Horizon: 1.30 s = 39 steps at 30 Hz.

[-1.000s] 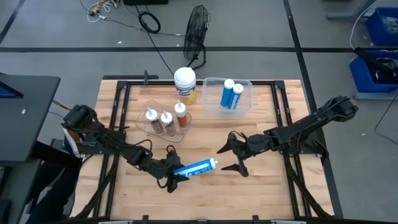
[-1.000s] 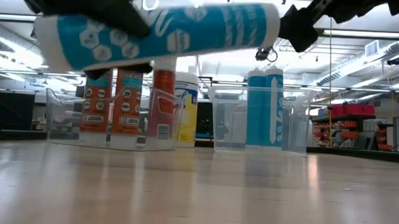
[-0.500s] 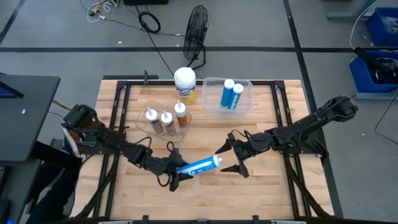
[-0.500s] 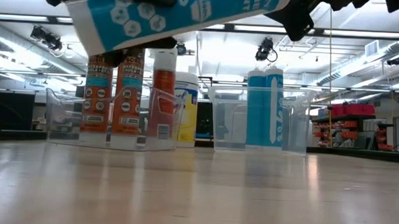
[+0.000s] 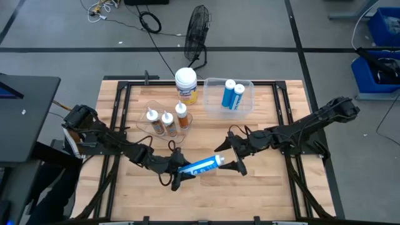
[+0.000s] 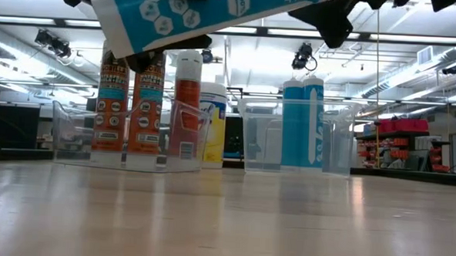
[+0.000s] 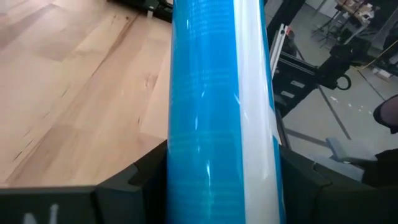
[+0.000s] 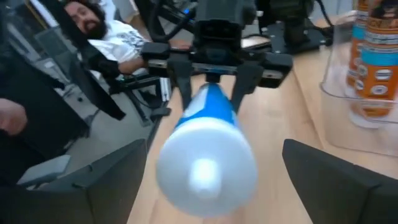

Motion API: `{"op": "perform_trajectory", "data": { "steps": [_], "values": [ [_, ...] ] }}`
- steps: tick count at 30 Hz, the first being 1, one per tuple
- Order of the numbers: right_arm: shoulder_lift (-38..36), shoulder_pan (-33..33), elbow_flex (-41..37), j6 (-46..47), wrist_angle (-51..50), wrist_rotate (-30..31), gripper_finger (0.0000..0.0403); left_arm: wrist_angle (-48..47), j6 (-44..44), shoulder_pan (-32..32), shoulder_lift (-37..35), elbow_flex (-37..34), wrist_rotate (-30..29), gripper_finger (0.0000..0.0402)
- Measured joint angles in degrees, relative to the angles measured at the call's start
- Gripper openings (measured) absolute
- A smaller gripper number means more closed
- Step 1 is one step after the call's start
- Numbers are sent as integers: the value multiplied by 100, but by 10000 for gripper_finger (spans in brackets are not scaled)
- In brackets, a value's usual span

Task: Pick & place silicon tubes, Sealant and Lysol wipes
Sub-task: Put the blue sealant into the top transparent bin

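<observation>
High view: left gripper [image 5: 177, 173] clamps a glossy blue cylindrical tube [image 5: 200, 167]; right gripper [image 5: 229, 156] spread around its nozzle end.

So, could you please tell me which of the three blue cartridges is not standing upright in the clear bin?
The blue cartridge held off the table in the left gripper; the other two stand upright in the bin.

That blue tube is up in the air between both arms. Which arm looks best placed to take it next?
Probably the right. Its tool stands open around the blue tube's white nozzle end, on the side of the clear bin holding two more. The left tool holds the other end.
</observation>
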Motion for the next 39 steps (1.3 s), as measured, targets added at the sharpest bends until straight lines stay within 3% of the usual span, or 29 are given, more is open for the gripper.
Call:
{"op": "perform_trajectory", "data": {
  "steps": [11, 15, 20, 27, 39],
  "values": [
    [533, -117, 619, 132, -689, -171, 377, -37, 48, 9, 0, 0, 4, 215],
    [633, -104, 805, 29, -788, -191, 359, -58, 47, 9, 2, 0, 4, 215],
    [639, -110, 847, -4, -831, -445, 314, -13, 52, 9, 7, -4, 2, 218],
    [637, -112, 849, -1, -1013, -535, 210, 26, 66, 7, 7, -11, -27, 215],
    [466, -141, 852, -22, -1164, -521, 209, 92, 180, 11, 13, 0, -178, 231]
  ]
}}
